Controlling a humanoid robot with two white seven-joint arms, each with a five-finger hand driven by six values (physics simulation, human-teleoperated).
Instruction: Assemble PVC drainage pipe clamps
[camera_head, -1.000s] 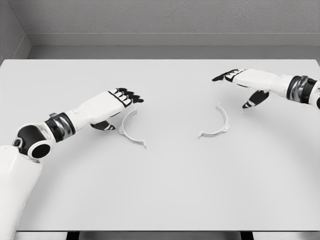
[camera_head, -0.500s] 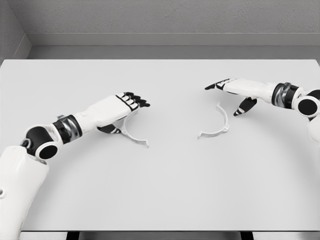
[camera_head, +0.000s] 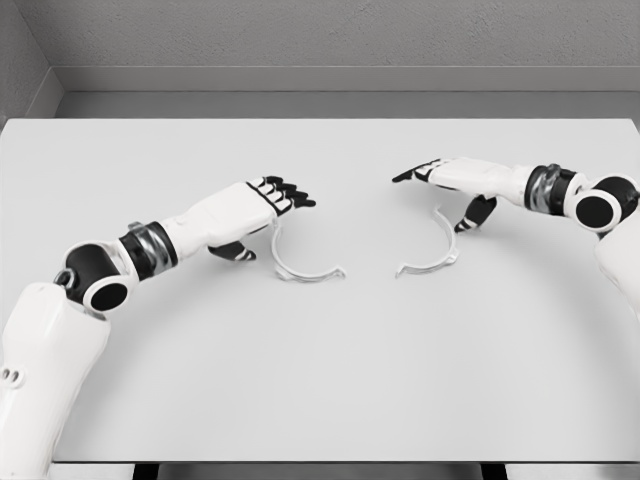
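Two white half-ring clamp pieces lie on the white table (camera_head: 320, 370). The left clamp half (camera_head: 303, 270) lies flat with its opening facing away from me, just right of and below my left hand (camera_head: 268, 205). That hand hovers over the clamp's left end with fingers stretched forward and thumb tucked under, holding nothing. The right clamp half (camera_head: 436, 250) curves with its opening to the left. My right hand (camera_head: 440, 180) reaches in above its upper end, fingers extended to the left and thumb hanging down beside the arc, not gripping it.
A grey wall and ledge (camera_head: 320, 90) run behind the table's far edge.
The left clamp half has turned and slid to the right, its opening now facing away. My left hand moved right and forward. My right hand reached further left over the right half.
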